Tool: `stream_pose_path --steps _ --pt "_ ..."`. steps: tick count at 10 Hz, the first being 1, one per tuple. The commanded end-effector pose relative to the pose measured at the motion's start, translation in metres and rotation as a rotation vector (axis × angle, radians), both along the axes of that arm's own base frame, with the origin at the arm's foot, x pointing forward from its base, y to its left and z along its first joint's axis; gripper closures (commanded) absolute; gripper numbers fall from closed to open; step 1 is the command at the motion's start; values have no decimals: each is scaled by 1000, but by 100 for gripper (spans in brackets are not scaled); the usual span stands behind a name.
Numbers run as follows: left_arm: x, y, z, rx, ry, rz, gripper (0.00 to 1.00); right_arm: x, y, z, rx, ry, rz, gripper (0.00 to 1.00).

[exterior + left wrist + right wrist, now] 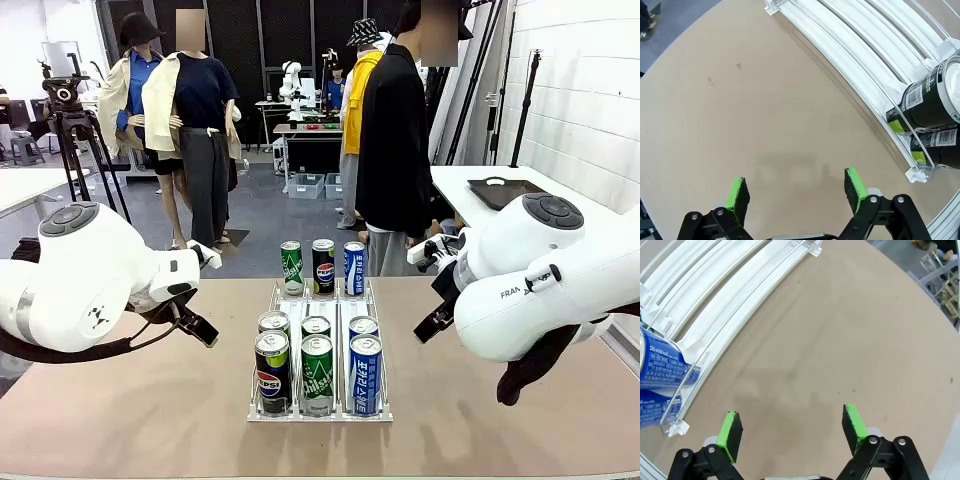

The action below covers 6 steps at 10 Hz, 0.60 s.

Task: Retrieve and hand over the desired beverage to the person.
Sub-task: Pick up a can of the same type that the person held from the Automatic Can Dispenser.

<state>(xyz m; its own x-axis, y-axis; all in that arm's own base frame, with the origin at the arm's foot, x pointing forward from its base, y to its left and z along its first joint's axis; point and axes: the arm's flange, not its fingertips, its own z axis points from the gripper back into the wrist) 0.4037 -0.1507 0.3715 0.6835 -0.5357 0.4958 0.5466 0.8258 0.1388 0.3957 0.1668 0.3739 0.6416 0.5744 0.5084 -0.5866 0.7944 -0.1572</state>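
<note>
**Drink rack, middle of table — both claws wide, nothing held**

**Stock.** Nine cans stand upright in a clear three-lane rack point(320, 416). It sits at the middle of the table point(120, 420), with its lanes running from the robot's edge toward the person's edge. The far row point(323, 265) holds three cans: green, black and blue. The other six are bunched at the near end in two rows, close together. Foremost of these are the front black can point(272, 370), the front green can point(317, 372) and the front blue can point(365, 372).

**Person** point(395, 140). Stands at the far edge, a little right of the rack and side-on. No hand reaches or points, so the wanted can cannot be told.

**Left claw** point(795, 177). The pads are spread wide with nothing between them. It points down at bare table just beside the rack's left rail, near the near-left corner where the black cans stand.

**Right claw** point(790, 412). It is equally wide and empty, over bare table just beside the right rail, with the blue cans close by.

**Bearing on the next move.** The choice of lane likely decides the arm. The left lane lies nearer the left claw and the right lane nearer the right, while the middle lane favours neither. Because the cans stand upright, a level sideways approach would suit them. The crowded near rows leave little room for fingers — the far row looks easier to reach.
</note>
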Motion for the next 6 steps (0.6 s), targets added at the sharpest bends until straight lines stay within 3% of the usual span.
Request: stream_pose_path --steps 1,6 --pt "0 0 0 0 0 0 0 0 0 0 0 0 0 0" --pt "0 0 0 0 0 0 0 0 0 0 0 0 0 0"
